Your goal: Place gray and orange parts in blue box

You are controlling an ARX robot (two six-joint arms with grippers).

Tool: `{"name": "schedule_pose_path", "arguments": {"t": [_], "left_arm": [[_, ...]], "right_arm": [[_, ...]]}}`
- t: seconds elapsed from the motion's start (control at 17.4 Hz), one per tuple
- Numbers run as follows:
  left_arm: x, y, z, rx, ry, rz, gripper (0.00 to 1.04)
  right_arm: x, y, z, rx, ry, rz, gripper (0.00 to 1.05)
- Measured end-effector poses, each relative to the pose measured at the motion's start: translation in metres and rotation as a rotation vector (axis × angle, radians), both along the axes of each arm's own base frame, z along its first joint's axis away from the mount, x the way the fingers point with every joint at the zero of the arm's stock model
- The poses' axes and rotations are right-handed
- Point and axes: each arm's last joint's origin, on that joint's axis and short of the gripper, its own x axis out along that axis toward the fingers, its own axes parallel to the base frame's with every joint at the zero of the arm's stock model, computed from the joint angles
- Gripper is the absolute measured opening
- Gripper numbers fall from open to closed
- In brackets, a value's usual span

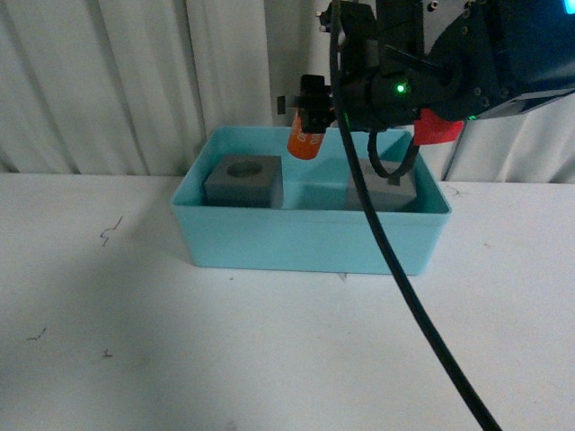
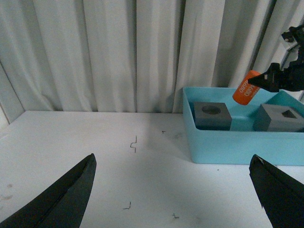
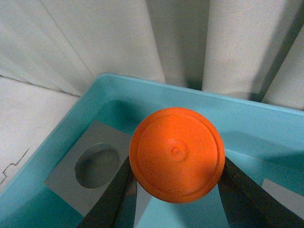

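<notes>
A: Left gripper [image 2: 173, 190]?
B: Spread wide, empty, above tabletop [image 1: 269, 350].
A: Blue box [image 1: 305, 242]?
B: Held round-recess gray cube [image 1: 243, 180], square-recess gray cube [image 1: 384, 191].
A: Right gripper [image 1: 310, 112]?
B: Clamped orange cylinder [image 1: 304, 144], white-lettered, above box.

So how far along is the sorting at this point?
Both gray cubes already sit in the blue box: the cube with the round recess and the cube with the rectangular recess. In hand: the right gripper is shut on the orange cylinder, held above the box. Left: releasing it inside. The left gripper is open over the table.
</notes>
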Motion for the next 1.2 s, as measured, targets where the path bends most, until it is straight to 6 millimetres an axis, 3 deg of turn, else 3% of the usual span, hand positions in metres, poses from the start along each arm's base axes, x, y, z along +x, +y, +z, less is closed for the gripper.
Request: {"name": "schedule_pose_path", "arguments": {"t": [0.29,0.57,0.86,1.15,1.2], "left_arm": [[0.000,0.000,0.000,0.000,0.000,0.000,0.98],[0.000,0.000,0.000,0.000,0.000,0.000,0.98],[0.000,0.000,0.000,0.000,0.000,0.000,0.98],[0.000,0.000,0.000,0.000,0.000,0.000,0.98],[0.000,0.000,0.000,0.000,0.000,0.000,0.98]], "right_arm": [[0.003,0.016,-0.025,-0.036,0.090,-0.039,0.43],[0.008,0.017,-0.033,-0.055,0.135,-0.063,0.43],[0.009,0.021,-0.054,-0.095,0.200,-0.079,0.43],[0.009,0.023,-0.048,-0.072,0.154,-0.072,0.97],[0.004,0.020,-0.043,-0.064,0.139,-0.071,1.00]]}}
